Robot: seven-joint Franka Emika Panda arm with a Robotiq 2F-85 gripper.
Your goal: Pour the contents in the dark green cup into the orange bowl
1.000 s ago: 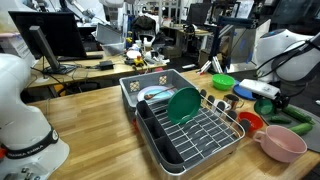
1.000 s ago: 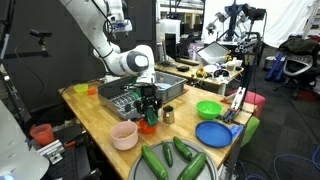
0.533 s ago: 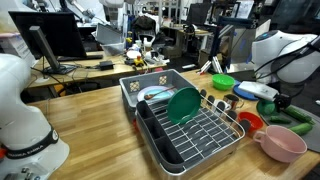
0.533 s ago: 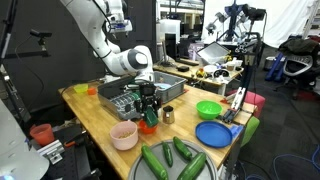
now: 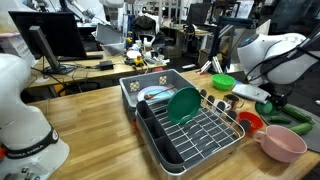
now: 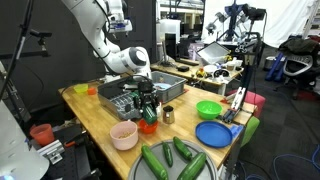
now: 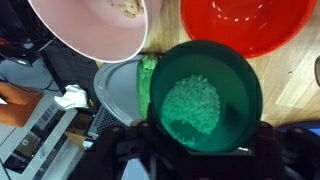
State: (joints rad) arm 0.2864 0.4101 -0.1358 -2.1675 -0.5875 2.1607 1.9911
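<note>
Seen from the wrist, the dark green cup [image 7: 205, 100] is held tilted between the robot's dark fingers [image 7: 128, 150], which are closed against its sides. Their tips are blurred and cut off by the lower edge. Pale crumbly contents cover the cup's bottom. The cup is just beside the orange bowl [image 7: 245, 25], its rim overlapping the bowl's near edge. The bowl is cropped at the top, as is the pink bowl [image 7: 90, 30] next to it, which holds a few pale bits. In an exterior view the arm [image 6: 125, 60] hangs over the bowl on the wooden table [image 6: 95, 115], the cup there small but visible. A grey shape [image 7: 120, 85] beneath the cup is the tray holding the cucumbers.
</note>
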